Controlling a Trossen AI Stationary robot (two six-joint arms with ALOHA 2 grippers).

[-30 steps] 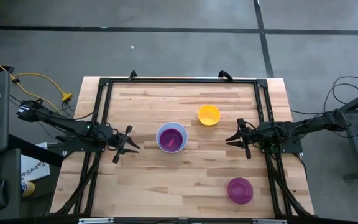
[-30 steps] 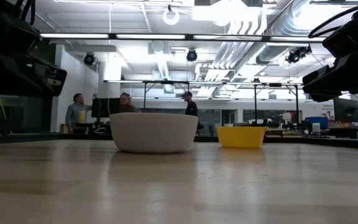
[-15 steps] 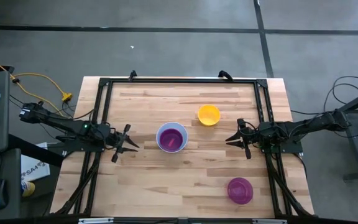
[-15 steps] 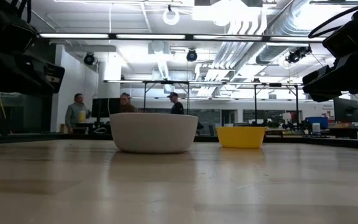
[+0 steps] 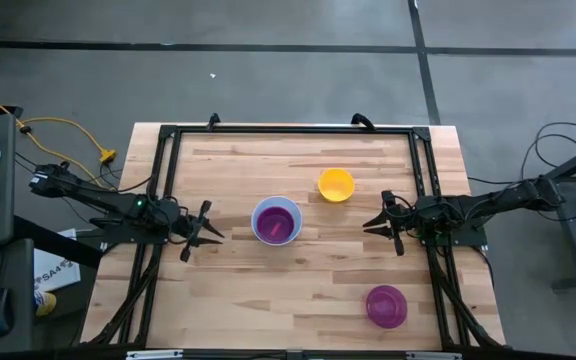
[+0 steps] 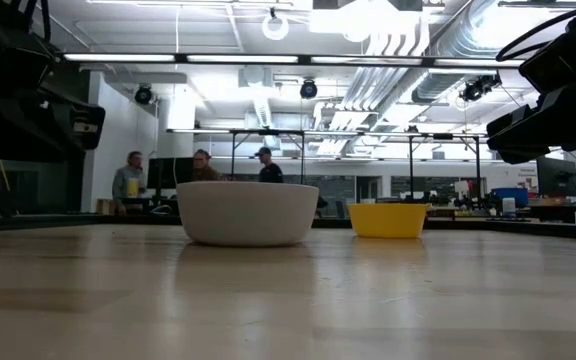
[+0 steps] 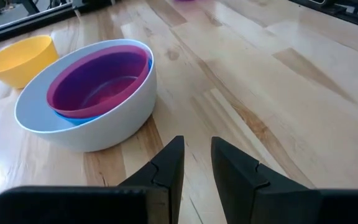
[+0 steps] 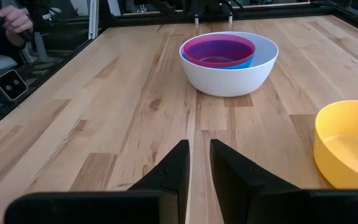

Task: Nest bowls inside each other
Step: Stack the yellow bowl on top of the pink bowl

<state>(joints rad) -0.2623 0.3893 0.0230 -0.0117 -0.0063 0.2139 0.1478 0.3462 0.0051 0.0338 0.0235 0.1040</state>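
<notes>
A white bowl (image 5: 276, 221) stands mid-table on its base, with a blue bowl (image 7: 73, 118) and a purple bowl (image 7: 98, 81) nested inside it. A yellow bowl (image 5: 335, 184) stands alone behind it, toward the far right. A pink-purple bowl (image 5: 386, 306) stands near the front right. My left gripper (image 5: 211, 233) hovers left of the white bowl, pointing at it, open by a narrow gap (image 7: 197, 146) and empty. My right gripper (image 5: 370, 223) hovers right of the white bowl, also narrowly open (image 8: 199, 149) and empty.
A black rail frame (image 5: 288, 130) runs along the table's far, left and right sides. Bare wood lies between each gripper and the bowls. In the low view, people (image 6: 203, 165) stand in the room far behind the table.
My left gripper has rolled a little about its own pointing line without leaving its place. The bowls have kept still. A person in the room behind has walked toward the left.
</notes>
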